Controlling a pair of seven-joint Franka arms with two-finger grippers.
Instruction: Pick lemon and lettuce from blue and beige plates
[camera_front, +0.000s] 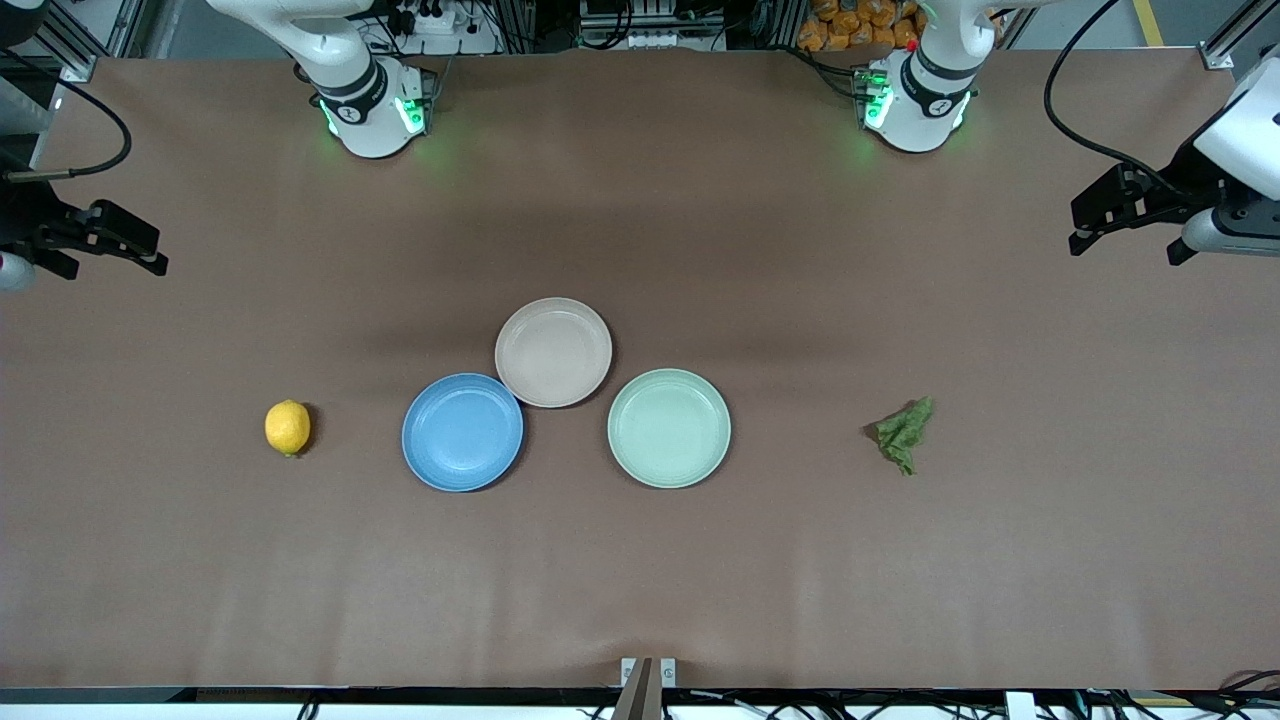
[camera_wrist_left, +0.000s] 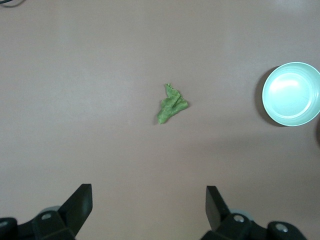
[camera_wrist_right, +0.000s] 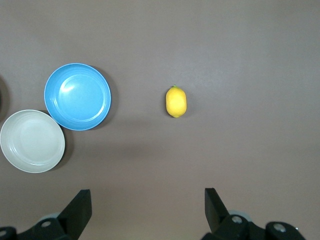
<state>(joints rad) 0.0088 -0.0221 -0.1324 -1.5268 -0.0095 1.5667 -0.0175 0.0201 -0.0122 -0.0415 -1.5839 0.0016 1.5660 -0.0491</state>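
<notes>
Lemon (camera_front: 288, 427) on the surface toward the right arm's end, off the blue plate (camera_front: 462, 432); lettuce (camera_front: 905, 433) toward the left arm's end, well apart from the beige plate (camera_front: 553, 352). Left hand (camera_wrist_left: 148, 206) and right hand (camera_wrist_right: 147, 210) both spread apart, holding nothing, up over the surface's ends.

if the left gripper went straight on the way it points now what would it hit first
Probably bare table near the lettuce. The open left gripper looks down with the lettuce just ahead of its fingers, though depth is unclear.
</notes>
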